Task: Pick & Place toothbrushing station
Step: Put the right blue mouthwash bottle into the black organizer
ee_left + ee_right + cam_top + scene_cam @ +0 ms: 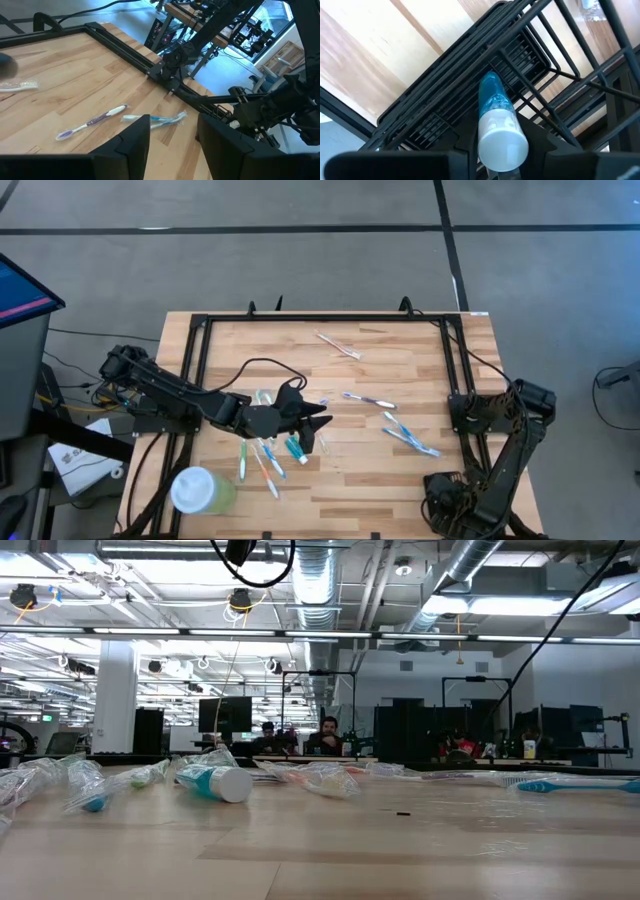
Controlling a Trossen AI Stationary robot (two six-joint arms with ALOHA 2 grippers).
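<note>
Left gripper [172,150] is over mid-table with fingers apart and nothing between them. Just beside it lie a small teal paste [296,448] with a white cap and a loose fan of brushes [265,462], some in clear crinkly wrap. Ahead of it on bare wood are a purple-and-white brush [92,121] and a wrapped blue one [160,119].

Right gripper [500,165] is tucked at the table's right near corner, clamped on a blue tube [495,120] with a white round cap. The tube's far end points into the station [470,85], a black wire holder with a slotted top, directly under that gripper. Can't tell if they touch. From above, the arm covers the station.

A pale green cup [200,490] with a white lid sits at the left near corner, well apart. A white brush [340,345] lies alone at the far side.

The table [400,370] is light butcher-block with a black tube frame [200,340] round it. Behind it is an open office with exposed ducts and people [300,740] seated far back.
</note>
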